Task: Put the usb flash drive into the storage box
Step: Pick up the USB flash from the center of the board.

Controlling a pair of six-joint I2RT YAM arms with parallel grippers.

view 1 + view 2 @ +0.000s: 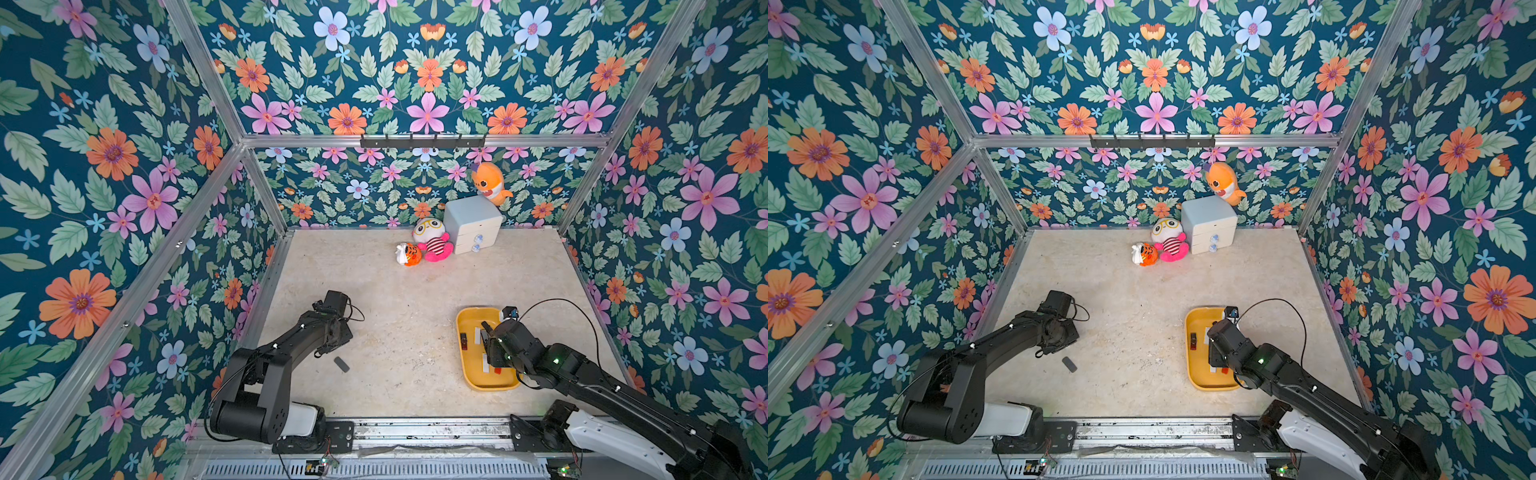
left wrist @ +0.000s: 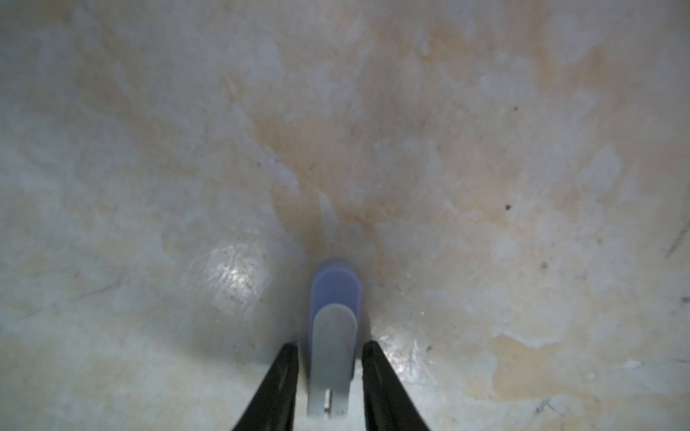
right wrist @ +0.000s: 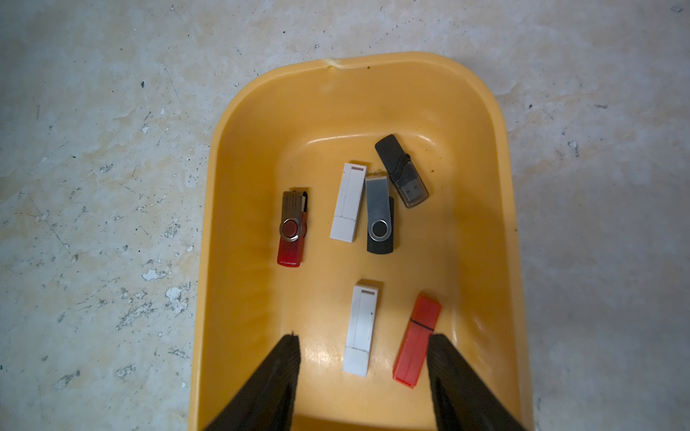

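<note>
The left claw [image 2: 330, 344] is straddling the blue-and-silver usb flash drive [image 2: 336, 287] on the desk [image 2: 485, 149] in the left wrist view. Its jaws are standing just beside the drive's sides, and they are not gripping it.

In the right wrist view, the right claw [image 3: 364, 336] is hanging released over the storage box [image 3: 336, 93], where six stored drives [image 3: 347, 203] are already lying.

In both top views, a dark drive [image 1: 341, 364] [image 1: 1069, 364] is lying outside the box, near the left arm [image 1: 291, 345]. Judge the task mostly done, with one drive left. Bare desk is separating that arm from the box's low rim, and the right arm [image 1: 582, 374] is covering part of the box.
</note>
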